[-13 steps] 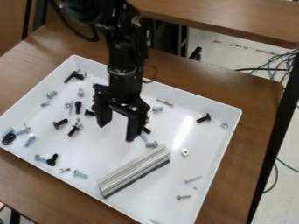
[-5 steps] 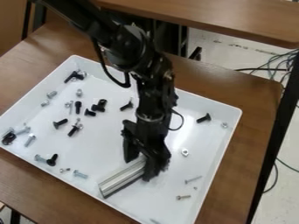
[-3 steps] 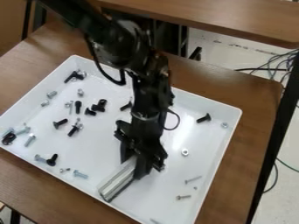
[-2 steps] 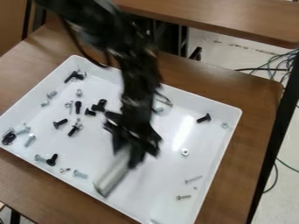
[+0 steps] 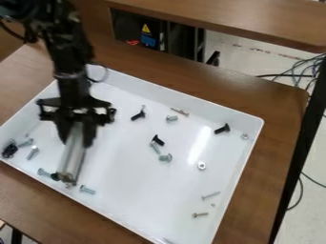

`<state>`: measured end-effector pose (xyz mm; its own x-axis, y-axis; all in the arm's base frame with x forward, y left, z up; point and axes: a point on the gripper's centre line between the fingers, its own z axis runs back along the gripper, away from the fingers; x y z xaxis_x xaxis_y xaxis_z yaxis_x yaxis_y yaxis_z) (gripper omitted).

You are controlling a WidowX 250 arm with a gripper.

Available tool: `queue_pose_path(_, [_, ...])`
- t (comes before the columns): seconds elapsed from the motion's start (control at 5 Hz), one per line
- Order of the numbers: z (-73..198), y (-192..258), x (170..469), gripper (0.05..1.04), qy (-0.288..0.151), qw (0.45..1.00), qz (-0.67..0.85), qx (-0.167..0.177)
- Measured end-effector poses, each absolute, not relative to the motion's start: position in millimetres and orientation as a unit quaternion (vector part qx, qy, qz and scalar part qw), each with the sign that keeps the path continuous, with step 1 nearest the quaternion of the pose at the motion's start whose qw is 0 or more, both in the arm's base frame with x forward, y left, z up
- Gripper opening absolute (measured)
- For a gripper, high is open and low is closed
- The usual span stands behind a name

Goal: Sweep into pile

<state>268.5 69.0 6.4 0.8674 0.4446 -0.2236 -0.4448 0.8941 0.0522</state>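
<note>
The gripper (image 5: 77, 142) is clamped on 1 end of the metal bar (image 5: 72, 159). That likely leaves its length free to herd screws (image 5: 88, 190) across the tray (image 5: 134, 193).

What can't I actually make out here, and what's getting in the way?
All in the camera view:
- Upper end of the metal bar: hidden by the gripper.
- Tray floor behind the gripper: hidden by it.
- Arm's upper part: cut off by the top edge.
- Speck at lower right: too small to identify.
</note>
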Motion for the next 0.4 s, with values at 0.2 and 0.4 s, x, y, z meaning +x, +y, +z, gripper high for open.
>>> queue_pose_path(0.2, [-5,114,249,0.364,0.139,0.928,0.346,0.028])
queue_pose_path(0.4, [-22,139,238,0.364,0.137,0.89,0.434,0.012])
